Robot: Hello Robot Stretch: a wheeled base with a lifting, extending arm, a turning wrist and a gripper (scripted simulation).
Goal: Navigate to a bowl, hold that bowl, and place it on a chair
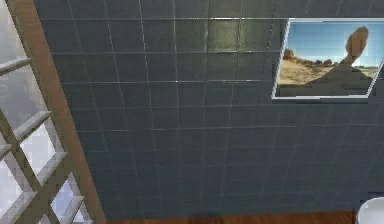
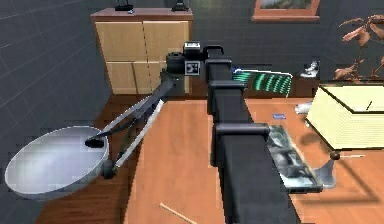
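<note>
The bowl (image 2: 52,165) hangs at the far end of my jaws, clear of the desk (image 2: 185,160); how the jaws are set I can't tell. It looks light, stiff and slick, so I'd take it at the rim.

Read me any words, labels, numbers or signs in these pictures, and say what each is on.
None can be read.
The two white squares on the arm carry black marks, patterns rather than letters.
The framed landscape picture on the tiled wall bears no words.
</note>
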